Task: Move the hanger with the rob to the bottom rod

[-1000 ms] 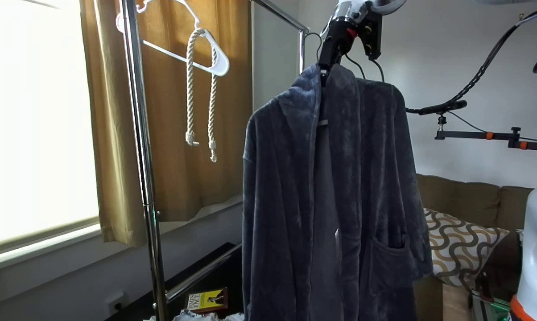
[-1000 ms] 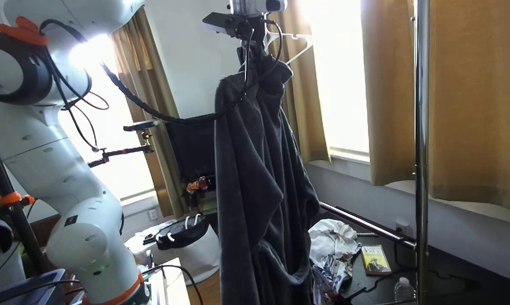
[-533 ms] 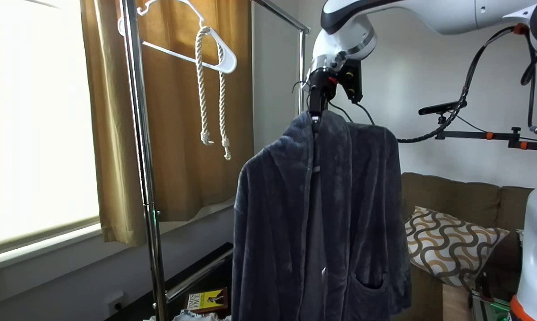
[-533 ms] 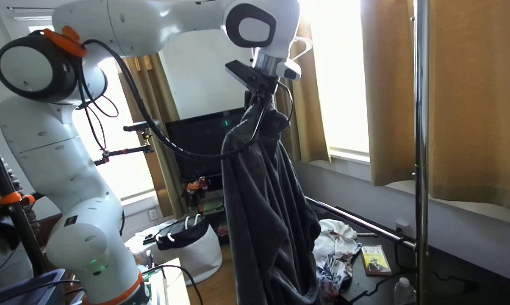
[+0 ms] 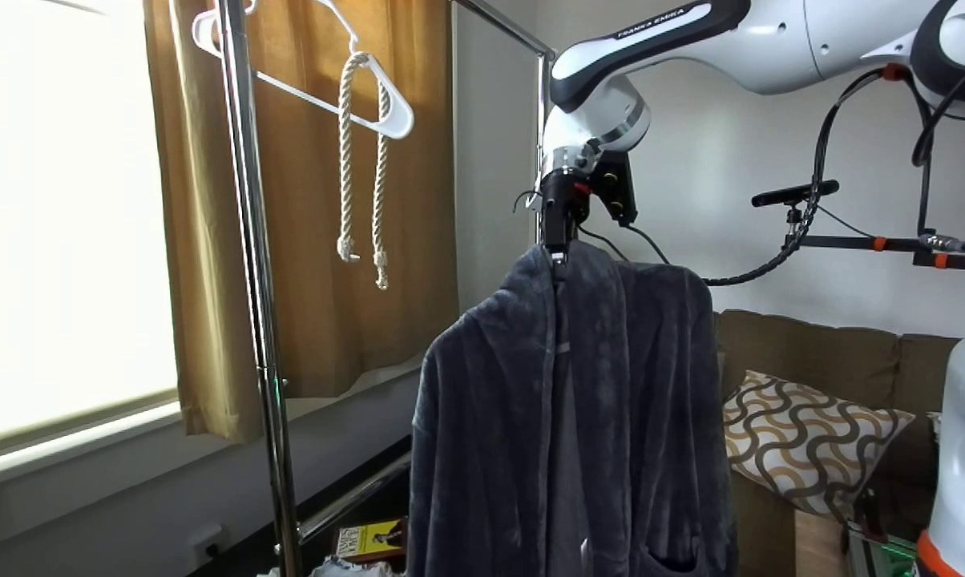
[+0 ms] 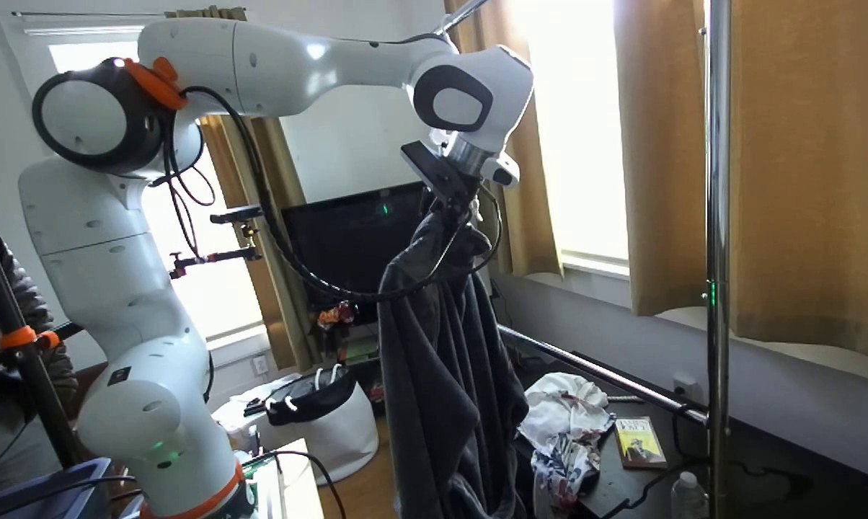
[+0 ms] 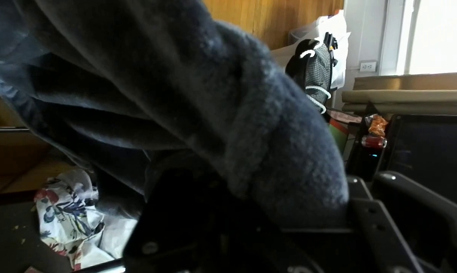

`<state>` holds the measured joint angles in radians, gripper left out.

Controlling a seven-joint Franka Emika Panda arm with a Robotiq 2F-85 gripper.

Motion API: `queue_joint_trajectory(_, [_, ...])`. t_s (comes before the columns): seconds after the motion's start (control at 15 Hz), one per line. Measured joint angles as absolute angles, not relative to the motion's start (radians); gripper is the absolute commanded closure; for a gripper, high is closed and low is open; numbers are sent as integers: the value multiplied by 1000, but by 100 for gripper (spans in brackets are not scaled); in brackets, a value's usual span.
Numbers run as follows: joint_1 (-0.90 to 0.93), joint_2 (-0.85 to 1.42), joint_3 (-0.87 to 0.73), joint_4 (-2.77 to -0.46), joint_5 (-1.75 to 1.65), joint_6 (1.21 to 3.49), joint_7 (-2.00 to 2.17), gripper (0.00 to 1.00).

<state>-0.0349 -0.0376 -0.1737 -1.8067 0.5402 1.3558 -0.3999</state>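
Near the metal rack [image 5: 253,240] and the dark table [image 6: 607,494], the long grey robe [image 5: 599,417] hangs with its lower end out of sight. Because it is so long, and the bottom rod [image 6: 600,373] is so low, I think its fabric could bunch up on the table before it can be hooked there, or drag the flowered cloth [image 6: 567,422] lying on it. The robe also fills much of the wrist view, so the aim at the rod could easily be wrong. If the claw [image 5: 559,255] lets go too early, everything may fall. It seems to be clamped on the hanger at the collar, since the robe hangs from it, but the exact contact is hidden. So the hanger is probably just under the claw, mostly inside the robe; what looks like its hook [image 5: 520,196] is just beside the claw.
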Motion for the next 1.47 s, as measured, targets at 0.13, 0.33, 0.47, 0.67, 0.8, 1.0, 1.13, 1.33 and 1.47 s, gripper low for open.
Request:
queue_joint_trajectory(0.13, [-41,-20,-165,-1808,535,1356,-399,100])
queue_joint_trajectory(0.33, [-51,72,-158,-1818,546,1365,-431,100])
queue_joint_trajectory(0.47, [-63,165,-152,-1821,546,1417,-497,100])
queue_joint_trajectory(0.67, [-92,304,-126,-1814,546,1488,-651,100])
queue_joint_trajectory(0.8, [-113,369,-105,-1814,546,1505,-730,100])
queue_joint_trajectory(1.0, [-132,420,-83,-1814,543,1511,-772,100])
queue_joint_trajectory(1.13, [-135,429,-79,-1813,542,1517,-772,100])
queue_joint_trajectory(1.33, [-137,440,-71,-1819,550,1590,-765,100])
queue_joint_trajectory(1.47, [-139,467,-67,-1826,572,1706,-732,100])
